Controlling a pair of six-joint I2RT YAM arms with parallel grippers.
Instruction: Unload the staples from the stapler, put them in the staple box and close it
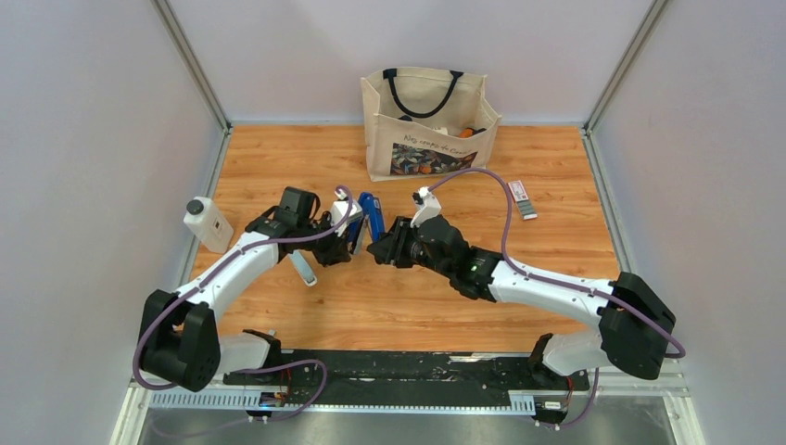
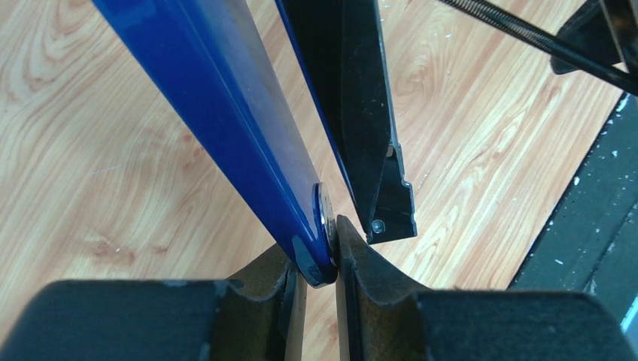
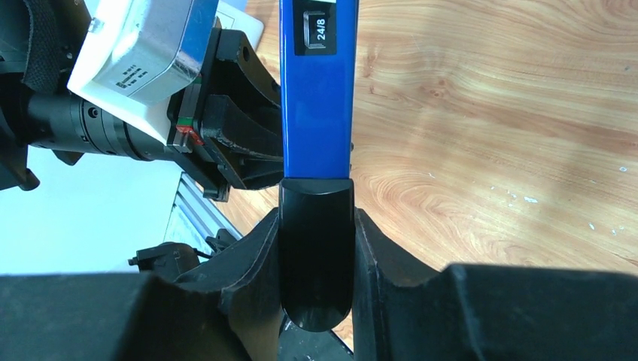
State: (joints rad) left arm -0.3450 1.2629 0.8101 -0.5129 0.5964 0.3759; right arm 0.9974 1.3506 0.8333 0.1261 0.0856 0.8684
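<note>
On my left wrist feed, the left gripper (image 2: 322, 259) is clamped on the front end of the blue stapler (image 2: 218, 113), with one of the fingers (image 2: 372, 263) on each side. The stapler is splayed open: its blue arm runs up to the left, and its black magazine arm (image 2: 361, 113) splits off just beside it. Beneath lies the wooden worktop (image 2: 98, 165), with a dark rail (image 2: 594, 226) at the right edge.

The stapler (image 1: 371, 214) sits between left gripper (image 1: 354, 237) and right gripper (image 1: 378, 248), bag (image 1: 428, 130) behind.
</note>
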